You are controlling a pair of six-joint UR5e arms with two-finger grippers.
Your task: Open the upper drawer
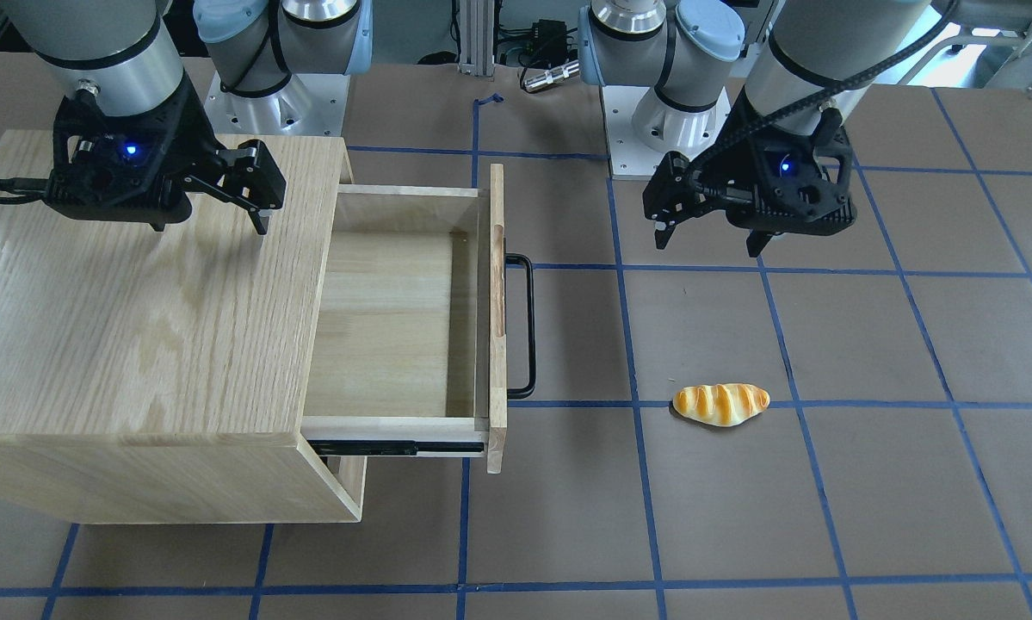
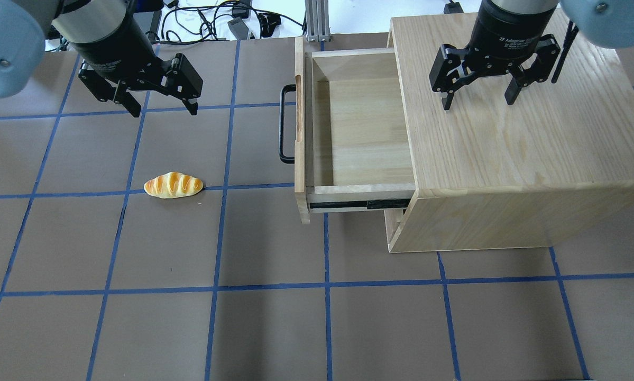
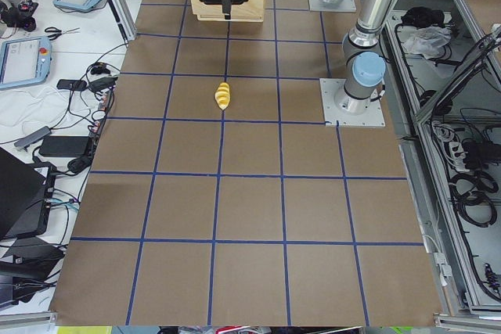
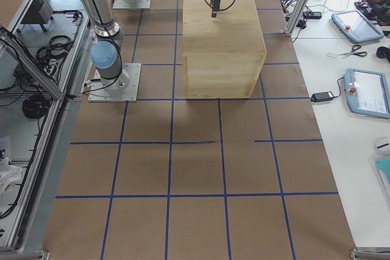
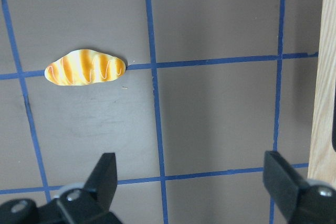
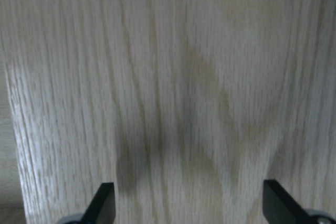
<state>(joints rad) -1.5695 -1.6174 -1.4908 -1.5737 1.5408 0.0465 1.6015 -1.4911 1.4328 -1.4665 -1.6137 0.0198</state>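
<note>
The upper drawer point(image 2: 359, 127) is pulled well out of the oak cabinet point(image 2: 512, 164); its inside is bare. Its front panel carries a black bar handle point(image 2: 284, 124). It also shows in the front-facing view point(image 1: 395, 319), with its handle point(image 1: 528, 327) and a black side rail point(image 1: 378, 447). My left gripper point(image 2: 165, 111) is open and empty above the table, apart from the handle; it also shows in the front-facing view point(image 1: 707, 245) and its own wrist view point(image 5: 194, 182). My right gripper point(image 2: 478, 103) is open and empty just above the cabinet top point(image 6: 173, 77).
A striped bread roll point(image 2: 173, 185) lies on the brown mat, left of the drawer; it also shows in the left wrist view point(image 5: 85, 68) and the front-facing view point(image 1: 720, 403). The drawer's front edge point(image 5: 324, 77) is at that wrist view's right. Blue tape lines grid the table.
</note>
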